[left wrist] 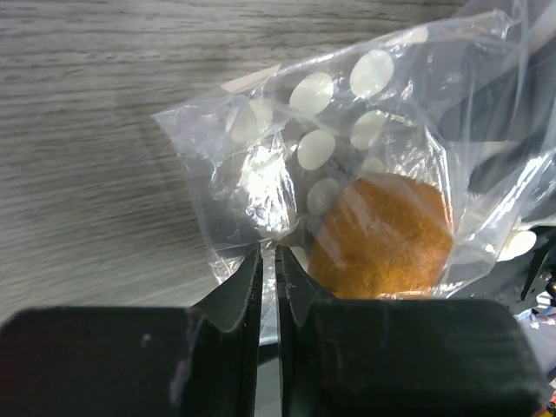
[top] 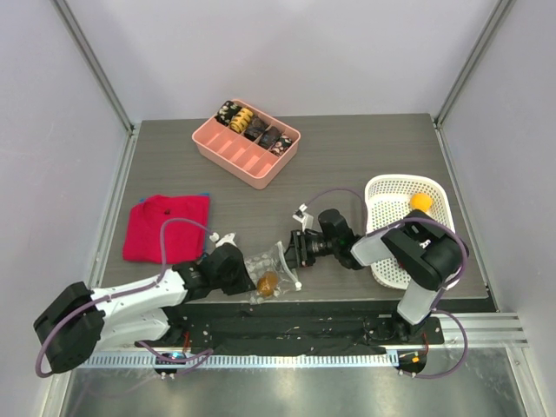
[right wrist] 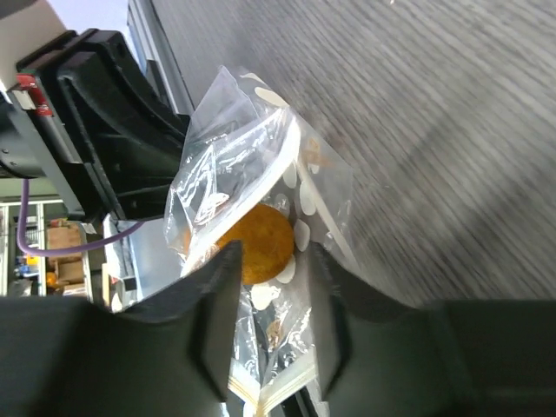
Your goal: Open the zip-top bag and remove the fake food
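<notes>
The clear zip-top bag (top: 271, 271) lies near the table's front edge, between my two grippers. One orange piece of fake food (top: 267, 281) sits inside it. In the left wrist view, my left gripper (left wrist: 268, 252) is shut on a crinkled edge of the bag (left wrist: 261, 174), beside the orange piece (left wrist: 382, 234). My right gripper (right wrist: 274, 256) is open, its fingers standing on either side of the bag's mouth. The white zip strip (right wrist: 287, 395) lies between them, with the orange piece (right wrist: 256, 239) just beyond the fingertips.
A white basket (top: 391, 187) at the right holds an orange ball (top: 421, 201). A pink divided tray (top: 228, 149) with dark and striped pieces stands at the back. A folded red cloth (top: 167, 228) lies at the left.
</notes>
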Controlling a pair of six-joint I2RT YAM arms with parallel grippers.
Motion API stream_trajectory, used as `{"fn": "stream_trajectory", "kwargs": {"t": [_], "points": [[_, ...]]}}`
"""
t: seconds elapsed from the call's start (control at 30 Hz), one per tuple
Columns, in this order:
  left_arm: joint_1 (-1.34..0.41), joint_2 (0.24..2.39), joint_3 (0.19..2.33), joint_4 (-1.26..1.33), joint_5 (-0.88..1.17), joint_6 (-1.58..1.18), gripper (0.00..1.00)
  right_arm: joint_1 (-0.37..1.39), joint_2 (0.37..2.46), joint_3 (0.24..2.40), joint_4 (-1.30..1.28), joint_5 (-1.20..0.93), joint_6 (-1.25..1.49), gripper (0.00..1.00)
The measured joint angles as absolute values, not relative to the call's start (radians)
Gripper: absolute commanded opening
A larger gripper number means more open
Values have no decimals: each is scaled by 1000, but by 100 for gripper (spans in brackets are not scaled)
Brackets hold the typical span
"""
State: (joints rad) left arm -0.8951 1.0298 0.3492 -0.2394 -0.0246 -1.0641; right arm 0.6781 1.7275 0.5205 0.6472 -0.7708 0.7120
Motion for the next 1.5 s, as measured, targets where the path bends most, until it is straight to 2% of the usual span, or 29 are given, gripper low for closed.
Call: {"fn": "stream_trajectory", "kwargs": {"t": [0.17,0.33,0.5,0.6,0.63,0.77,0.93,1.07,1.3,1.5], "points": [[-896,1085,361,-187,-25,-1066,9,694,1761,513,711,-784,745,56],[-896,1115,371,-160,-27,-1065,9,728,1808,505,784,-795,784,59],[-896,1144,412,-188,-48,-1039,9,753,1832,494,866,-793,824,67],[-896,1137,487,-289,-95,-1003,14,758,1832,492,879,-783,834,68],[-896,1121,513,-327,-114,-986,19,760,1832,493,879,-777,835,68],[-896,969,555,-441,-157,-961,23,762,1832,509,862,-748,837,69],[-896,743,501,-489,-109,-993,17,753,1832,522,852,-707,842,70],[-896,656,415,-492,-26,-1039,15,750,1832,539,835,-669,849,70],[-896,688,352,-486,27,-1071,12,749,1837,598,776,-583,865,71],[-896,772,352,-459,-39,-1074,13,748,1838,603,774,-570,870,71]]}}
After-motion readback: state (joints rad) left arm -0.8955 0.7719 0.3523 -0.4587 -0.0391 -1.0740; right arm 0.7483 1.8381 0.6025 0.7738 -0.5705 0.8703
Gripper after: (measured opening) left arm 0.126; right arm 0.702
